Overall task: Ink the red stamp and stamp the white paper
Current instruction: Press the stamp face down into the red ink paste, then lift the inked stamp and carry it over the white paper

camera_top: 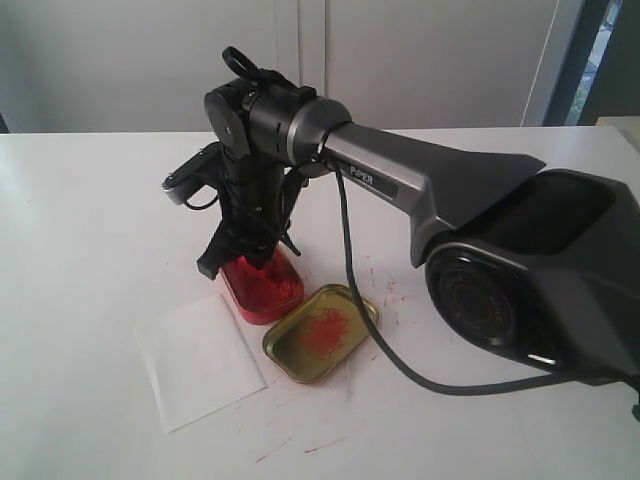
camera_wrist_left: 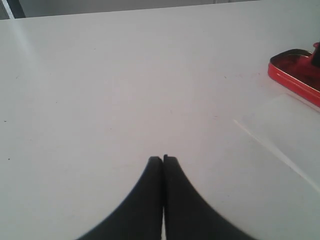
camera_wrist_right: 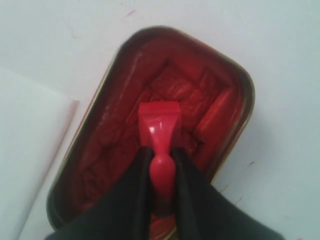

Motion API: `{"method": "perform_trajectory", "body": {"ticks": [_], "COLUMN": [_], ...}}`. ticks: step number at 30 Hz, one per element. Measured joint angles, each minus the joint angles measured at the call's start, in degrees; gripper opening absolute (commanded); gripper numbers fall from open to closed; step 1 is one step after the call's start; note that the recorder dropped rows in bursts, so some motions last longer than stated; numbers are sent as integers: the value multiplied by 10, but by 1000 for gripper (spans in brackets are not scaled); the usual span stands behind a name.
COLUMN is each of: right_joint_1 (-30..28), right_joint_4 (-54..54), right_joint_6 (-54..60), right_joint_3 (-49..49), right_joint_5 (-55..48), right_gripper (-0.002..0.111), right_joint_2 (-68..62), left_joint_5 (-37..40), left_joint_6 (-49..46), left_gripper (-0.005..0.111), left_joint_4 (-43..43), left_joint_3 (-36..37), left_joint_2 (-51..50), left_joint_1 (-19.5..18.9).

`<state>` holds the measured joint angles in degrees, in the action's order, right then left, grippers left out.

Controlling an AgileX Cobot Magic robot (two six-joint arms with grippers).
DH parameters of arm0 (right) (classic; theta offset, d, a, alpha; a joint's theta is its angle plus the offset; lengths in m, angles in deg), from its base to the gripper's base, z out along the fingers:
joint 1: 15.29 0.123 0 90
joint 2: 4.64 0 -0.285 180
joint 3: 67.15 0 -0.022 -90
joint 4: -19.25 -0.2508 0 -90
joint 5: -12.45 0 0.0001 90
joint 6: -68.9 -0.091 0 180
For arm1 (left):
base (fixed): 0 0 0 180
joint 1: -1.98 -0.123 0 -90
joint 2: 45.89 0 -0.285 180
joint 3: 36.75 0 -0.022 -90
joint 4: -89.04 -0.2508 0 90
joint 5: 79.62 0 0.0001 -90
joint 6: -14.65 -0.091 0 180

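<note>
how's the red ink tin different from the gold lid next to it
The red rectangular ink tin is packed with thick red paste; the gold tin lid has only a thin red smear. The small red stamp, held by the right gripper, sits in the tin; nothing stands in the lid. Both are shallow, round-cornered, side by side.

the right arm (camera_top: 440, 190) reaches in from the right side of the exterior view, its forearm rising toward the middle. its wrist (camera_top: 265, 120) bends steeply so the right gripper (camera_top: 245, 250) points straight down. its jaws are closed narrowly on the round handle of the red stamp (camera_wrist_right: 159, 125), one on either side. the left gripper (camera_wrist_left: 163, 159) sits well above the desk (camera_wrist_left: 100, 75), nearly level, its jaws pressed together with nothing between them.
</note>
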<state>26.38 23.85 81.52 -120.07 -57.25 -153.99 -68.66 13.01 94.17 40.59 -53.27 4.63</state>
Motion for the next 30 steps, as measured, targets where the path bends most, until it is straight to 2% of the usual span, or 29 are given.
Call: {"method": "perform_trajectory", "body": {"ticks": [13, 30], "right_joint_1": [0, 11], "right_joint_4": [1, -8], "right_joint_6": [0, -27], "right_joint_3": [0, 0], "right_joint_5": [0, -2], "right_gripper": [0, 0], "right_joint_2": [6, 90], "left_joint_5": [0, 0], "left_joint_6": [0, 0], "left_gripper": [0, 0], "left_joint_4": [0, 0], "left_joint_3": [0, 0], "left_joint_2": [0, 0], "left_joint_1": [0, 0]}}
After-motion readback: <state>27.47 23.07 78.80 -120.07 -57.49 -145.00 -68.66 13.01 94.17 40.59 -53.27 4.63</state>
